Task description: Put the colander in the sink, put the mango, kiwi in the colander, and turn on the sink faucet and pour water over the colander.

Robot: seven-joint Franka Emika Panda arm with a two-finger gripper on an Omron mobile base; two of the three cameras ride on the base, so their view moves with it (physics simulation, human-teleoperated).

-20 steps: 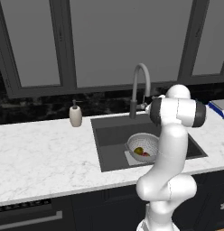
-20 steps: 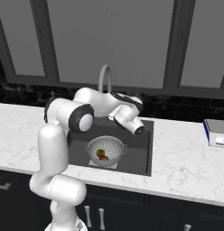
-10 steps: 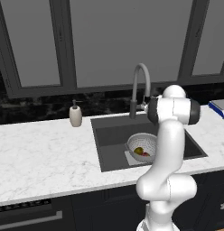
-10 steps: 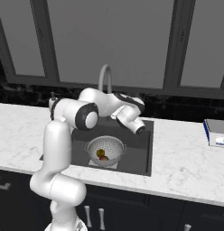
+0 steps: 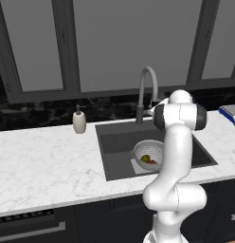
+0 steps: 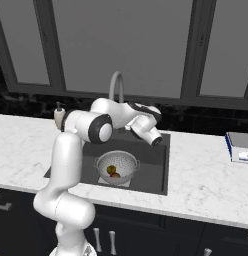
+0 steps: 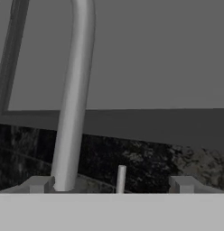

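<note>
The silver colander (image 5: pixel 140 150) (image 6: pixel 127 161) stands in the dark sink (image 5: pixel 117 140) (image 6: pixel 153 160). Inside it lie the olive kiwi (image 5: pixel 145 158) (image 6: pixel 111 169) and the red mango (image 5: pixel 153 162) (image 6: pixel 115 175). The grey gooseneck sink faucet (image 5: pixel 147 78) (image 6: pixel 116 82) (image 7: pixel 73 103) rises behind the basin, and no water runs from it. My gripper (image 7: pixel 111 184) is open, its tips spread wide, facing the faucet's stem from close by. A thin upright lever (image 7: pixel 120 178) stands between the tips, a little further off. My arm hides the hand in the left base view.
A white soap dispenser (image 5: pixel 79 121) (image 6: pixel 59 114) stands on the marble counter (image 5: pixel 48 161) left of the sink. A blue and white book (image 5: pixel 230 111) (image 6: pixel 239 146) lies on the counter at the right. Dark windows and a black backsplash close off the back.
The arm has turned slightly toward the faucet. The jaws have stayed open, and the colander and fruit have not moved.
</note>
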